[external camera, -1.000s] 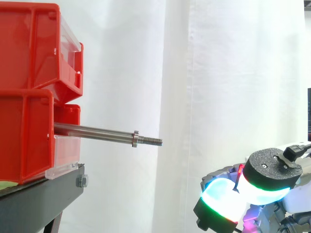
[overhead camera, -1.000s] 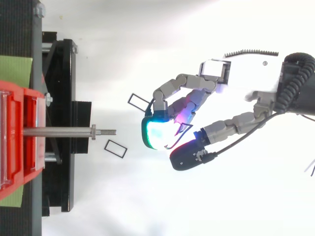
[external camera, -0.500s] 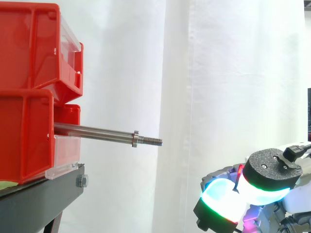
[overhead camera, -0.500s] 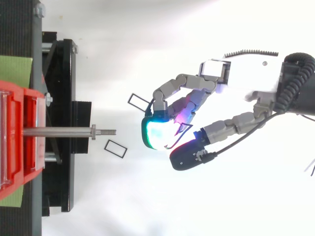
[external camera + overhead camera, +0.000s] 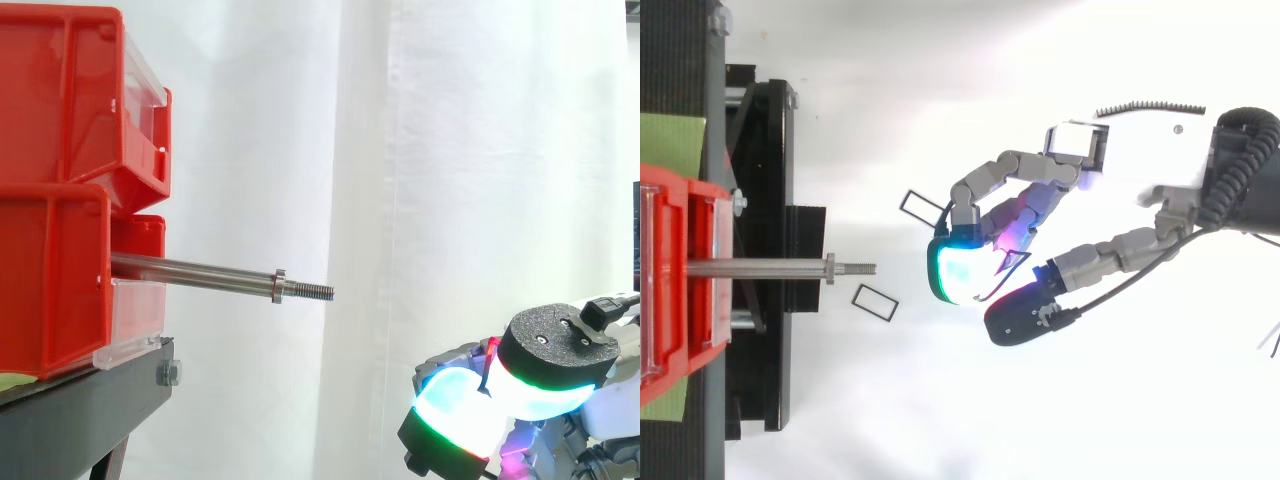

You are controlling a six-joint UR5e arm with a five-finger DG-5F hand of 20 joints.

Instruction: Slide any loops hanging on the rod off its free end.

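Steel rod (image 5: 190,270), smooth and round, with threaded tip (image 5: 315,292)

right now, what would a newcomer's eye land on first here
The robot hand, glowing cyan and green, low at the right of the side view, grabs the eye first. Next come the stacked bright red plastic bins at the left. A bare shiny steel rod with a threaded tip juts level from them to the right, with nothing hanging on it.
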